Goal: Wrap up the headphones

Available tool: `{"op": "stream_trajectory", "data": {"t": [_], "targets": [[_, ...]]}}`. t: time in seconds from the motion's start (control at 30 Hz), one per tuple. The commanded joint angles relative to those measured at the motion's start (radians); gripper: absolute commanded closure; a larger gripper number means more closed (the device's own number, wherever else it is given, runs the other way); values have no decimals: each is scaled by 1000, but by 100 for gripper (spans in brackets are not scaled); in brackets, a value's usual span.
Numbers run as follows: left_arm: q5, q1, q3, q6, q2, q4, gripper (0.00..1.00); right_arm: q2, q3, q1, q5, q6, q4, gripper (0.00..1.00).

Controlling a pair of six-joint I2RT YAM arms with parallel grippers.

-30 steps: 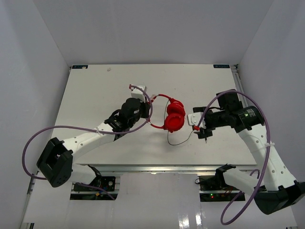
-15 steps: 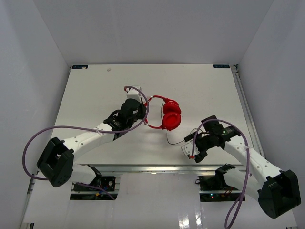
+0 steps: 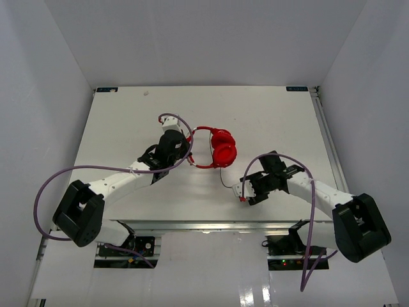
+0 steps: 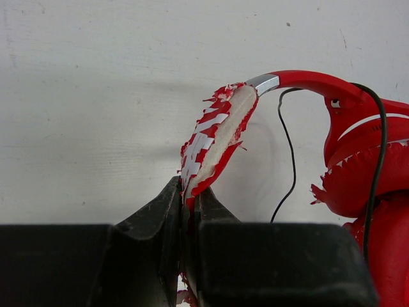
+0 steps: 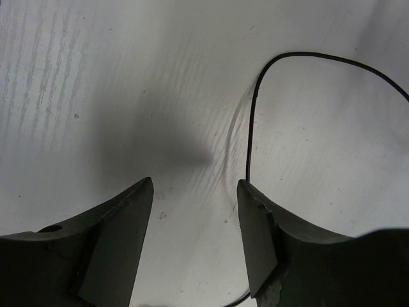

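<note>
The red headphones [image 3: 221, 148] lie at mid-table, their two cups stacked together. My left gripper [image 3: 189, 153] is shut on the worn red-and-white headband [image 4: 216, 134], which rises from between the fingertips [image 4: 167, 204] toward the cups [image 4: 367, 179]. The thin dark cable [image 4: 293, 160] hangs from the cups and trails toward the near edge [image 3: 224, 181]. My right gripper [image 5: 195, 192] hovers low over the table, open, with nothing between its fingers. The cable [image 5: 251, 128] loops just ahead of it and runs past the tip of the right finger [image 5: 255, 217].
Thick purple robot cables [image 3: 275, 160] arc over both arms. The white table [image 3: 128, 128] is walled on three sides. Its near edge [image 3: 211, 222] lies just behind the right gripper [image 3: 241, 192].
The right arm swung from beside the cups down and left to the cable near the front edge, its jaws narrowing a little. The left gripper drew the headphones left and farther back.
</note>
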Motion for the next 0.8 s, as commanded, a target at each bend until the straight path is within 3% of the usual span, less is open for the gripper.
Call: {"op": "stream_trajectory", "data": {"t": [0.0,0.3,0.5,0.77], "targets": [[31,3,9,-52,-30,74,100,59,64,10,15,48,48,43],[34,4,-12,-59,-61,68,100,101,131,12,-8,90,65,45],[41,6,-18,-62,-63,76,100,68,123,12,-33,80,51,42],[43,7,-18,-69,-69,71,100,196,177,12,39,120,46,47]]}}
